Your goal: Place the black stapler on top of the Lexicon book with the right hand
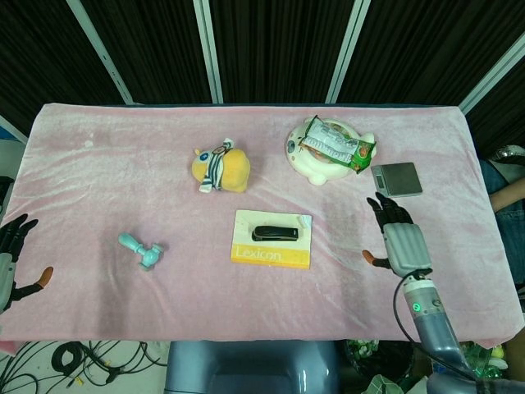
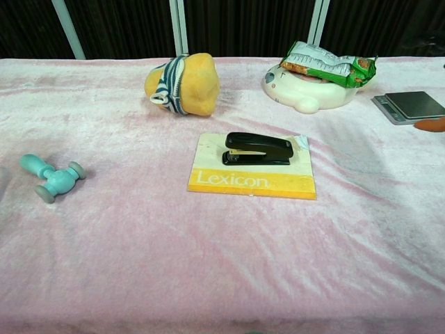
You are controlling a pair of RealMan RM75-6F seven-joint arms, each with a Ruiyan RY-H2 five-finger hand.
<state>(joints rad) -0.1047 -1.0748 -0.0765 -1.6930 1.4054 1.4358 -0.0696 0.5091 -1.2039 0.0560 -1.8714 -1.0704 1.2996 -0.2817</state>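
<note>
The black stapler (image 1: 276, 234) (image 2: 258, 149) lies flat on the yellow and cream Lexicon book (image 1: 271, 248) (image 2: 252, 177) in the middle of the pink cloth. Nothing touches it. My right hand (image 1: 396, 236) hovers well to the right of the book, fingers spread, holding nothing; in the chest view only an orange fingertip (image 2: 432, 125) shows at the right edge. At the far left edge of the head view my left hand (image 1: 11, 254) rests off the table, fingers apart and empty.
A yellow plush toy (image 1: 221, 168) (image 2: 183, 84) lies behind the book. A white bowl-like toy with a green snack bag (image 1: 328, 149) (image 2: 321, 76) and a grey scale (image 1: 397, 179) (image 2: 411, 106) stand at back right. A teal toy (image 1: 141, 249) (image 2: 53, 175) lies left.
</note>
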